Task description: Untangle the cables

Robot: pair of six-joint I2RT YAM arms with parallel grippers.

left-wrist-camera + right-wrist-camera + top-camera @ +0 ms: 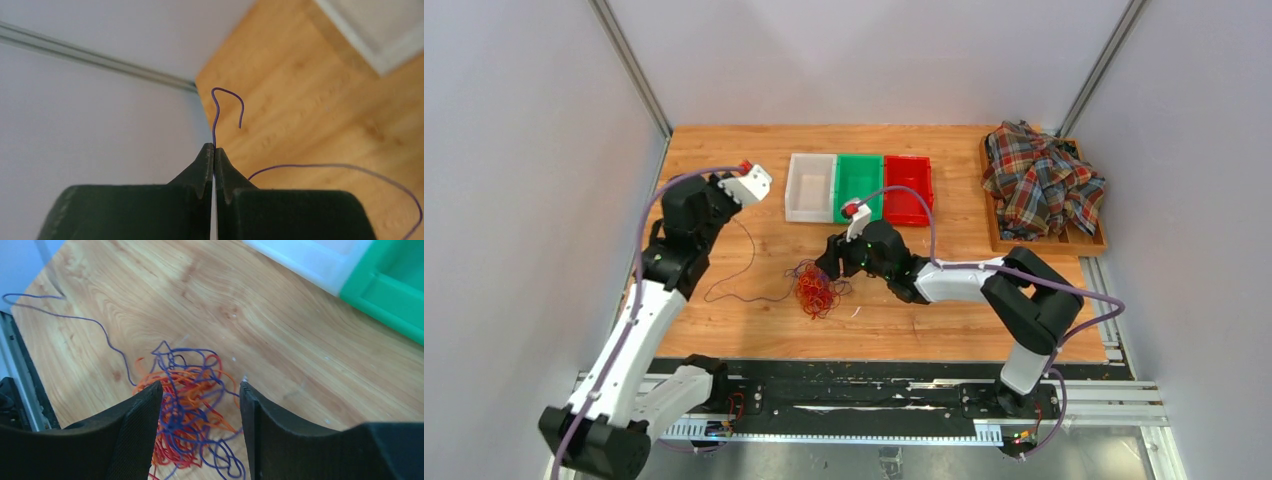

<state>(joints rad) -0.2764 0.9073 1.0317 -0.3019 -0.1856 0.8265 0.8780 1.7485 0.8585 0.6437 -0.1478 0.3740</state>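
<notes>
Purple strand is pinched in closed left gripper; right gripper is spread wide astride cables, 6 o'clock of white bin.

Loose tangle of red, orange and purple cables on the table, one purple strand trailing leftward.

Fig. 1. The work cell as I see it from the overhead camera: a wooden table boxed in by pale walls.

Plain grey-white panels close the back and both sides, with a slanting metal post at each rear corner. Toward the back, a white bin, a green bin and a red bin stand side by side. At right rear, a wooden tray holds a crumpled plaid cloth. Lighting is soft and even.
</notes>
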